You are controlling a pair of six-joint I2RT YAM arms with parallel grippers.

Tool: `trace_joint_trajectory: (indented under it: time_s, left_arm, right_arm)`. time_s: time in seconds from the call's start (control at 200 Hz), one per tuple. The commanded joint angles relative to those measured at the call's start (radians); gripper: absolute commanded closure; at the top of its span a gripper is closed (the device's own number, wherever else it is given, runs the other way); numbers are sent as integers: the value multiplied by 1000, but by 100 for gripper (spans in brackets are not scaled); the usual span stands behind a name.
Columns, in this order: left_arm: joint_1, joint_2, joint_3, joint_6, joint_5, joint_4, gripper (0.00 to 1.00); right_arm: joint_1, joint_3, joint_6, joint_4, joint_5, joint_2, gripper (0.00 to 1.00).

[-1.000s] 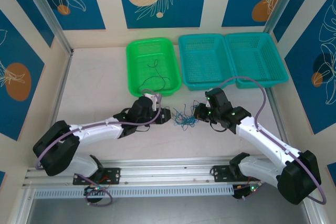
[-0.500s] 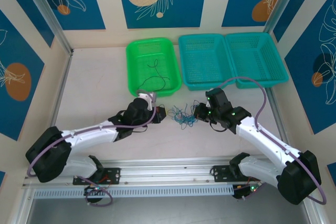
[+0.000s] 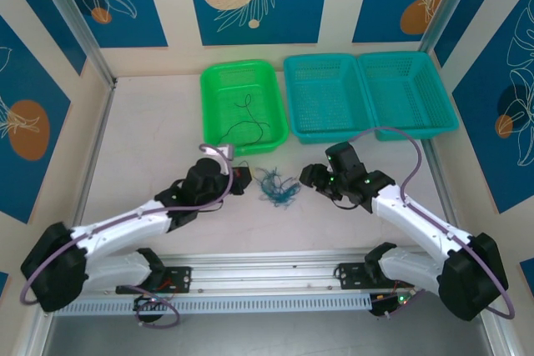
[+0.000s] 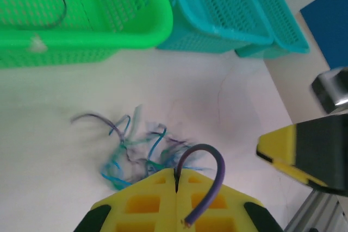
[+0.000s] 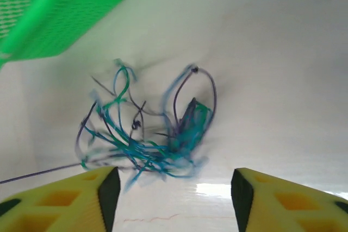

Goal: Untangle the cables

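The cables form a small teal, blue and dark tangle on the table between my two grippers. The left wrist view has the tangle just ahead of my left gripper, whose yellow fingers are shut on a short dark purple cable that arcs out of their seam. From above, the left gripper is a little left of the tangle. My right gripper is just right of it. In the right wrist view the right gripper stands open with the tangle in front of it, apart from both fingers.
A green basket behind the tangle holds a thin black cable. Two teal baskets stand side by side to its right. The green basket's corner is close to the tangle in the right wrist view.
My left gripper has drawn back to the left. The tangle has shifted left and bunched up, away from the right gripper, which has barely moved.
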Motion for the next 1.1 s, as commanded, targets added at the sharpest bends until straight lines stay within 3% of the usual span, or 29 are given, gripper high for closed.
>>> trace_joint_trajectory:
  time_s: [0.0,0.165,0.295,0.575,0.755,0.875,0.955,1.095]
  left_arm:
    - [20,-79,2,79,-15,-53,100]
    - [20,-82,2,95,40,-69,100]
    - [19,-106,4,97,43,-77,100]
    - [19,-184,-6,105,46,-116,100]
    - [18,-222,-33,91,32,-127,100]
    - [19,-236,-44,91,18,-125,100]
    - [19,-231,-43,94,15,-125,100]
    - [20,-250,-41,87,-25,-159,100]
  right_arm:
    - [1,-11,1,-73,25,5,38]
    - [151,20,-233,72,7,-44,38]
    - [267,85,-277,184,52,67,38]
    - [283,368,-82,230,-147,531,38]
    - [291,462,-107,191,-246,683,38]
    - [289,420,-97,230,-292,706,39]
    - [281,391,-75,256,-299,714,52]
    - [257,342,-32,264,-241,688,95]
